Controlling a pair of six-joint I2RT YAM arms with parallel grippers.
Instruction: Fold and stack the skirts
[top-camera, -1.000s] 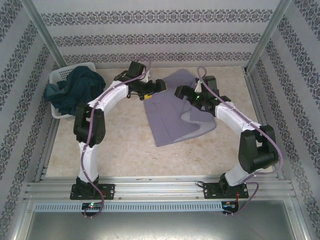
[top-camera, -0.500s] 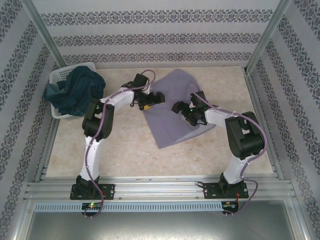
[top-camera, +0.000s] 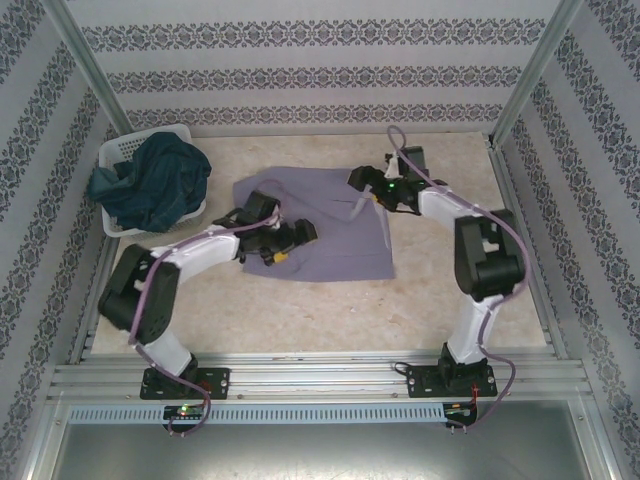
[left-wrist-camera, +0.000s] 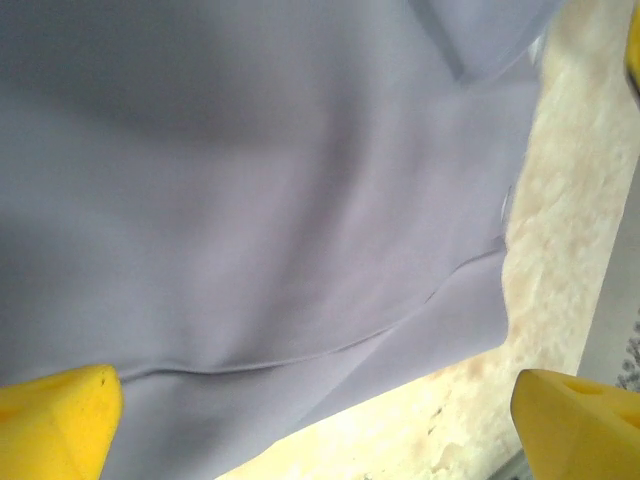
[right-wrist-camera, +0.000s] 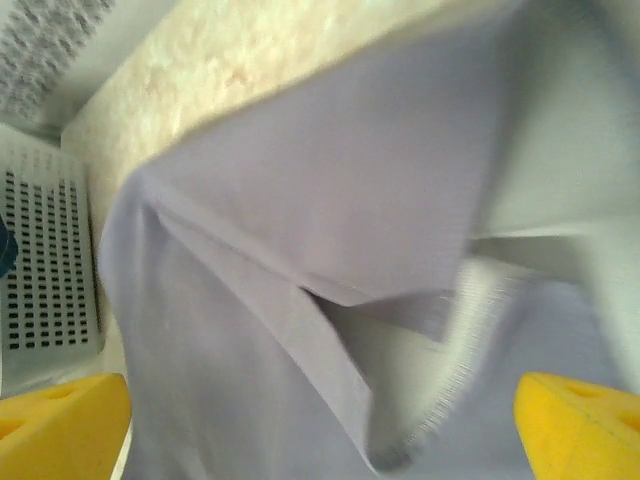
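Left gripper (top-camera: 288, 244): yellow fingertips (left-wrist-camera: 55, 420) wide apart, nothing clamped, low over the near-left part of the light grey-lavender cloth skirt (top-camera: 335, 225). Right gripper (top-camera: 360, 185): fingertips likewise spread, at the skirt's far right edge beside a turned-up fold; touching or not, hard to tell through the blur. Skirt spread mid-table on the beige speckled tabletop (top-camera: 300, 310). Dark teal-blue denim-like skirt (top-camera: 155, 185) heaped in the white plastic mesh basket (top-camera: 120, 150), far left.

Right-wrist view blurs the grey skirt (right-wrist-camera: 300, 200) (a fold, perhaps), edges cropped.
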